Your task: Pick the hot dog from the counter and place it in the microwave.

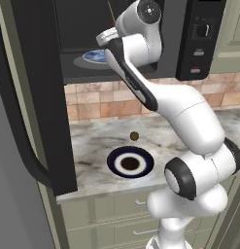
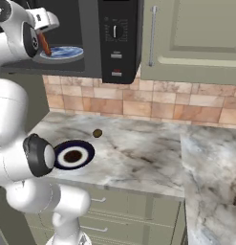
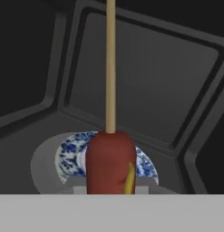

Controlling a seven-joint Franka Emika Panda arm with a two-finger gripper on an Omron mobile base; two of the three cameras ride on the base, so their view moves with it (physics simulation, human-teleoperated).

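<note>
1. In the end effector (image 2: 43, 36) itself sits the hot dog (image 3: 109, 163): the jaws are closed tight on the sausage, which hangs reddish-brown just under the hand in the right base view, clear of the surface (image 2: 138, 143).
2. Straight ahead of the end effector, the hot dog's long axis runs across the line of the fingers, and a thin wooden stick (image 3: 110, 68) carries on upward from its upper end.
3. Just beyond and below the sausage lies a blue-and-white plate (image 3: 70, 156) on the round grey turntable (image 3: 43, 165); the hot dog is over the plate's near half, and I cannot tell whether it touches it.
4. My judgement: the move ahead turns on this gap. The sausage needs only to go down and a little forward before the jaws part, since it is already inside the open cavity.
5. Far below the end effector, a dark-rimmed plate (image 1: 129, 162) with a white ring and brown centre rests on the surface, with nothing else in it that I can make out.
6. Beyond that plate, toward the tiled wall, a small brown ball (image 1: 134, 135) lies alone.
7. To the side, the microwave door (image 1: 39, 97) stands swung wide open.
</note>
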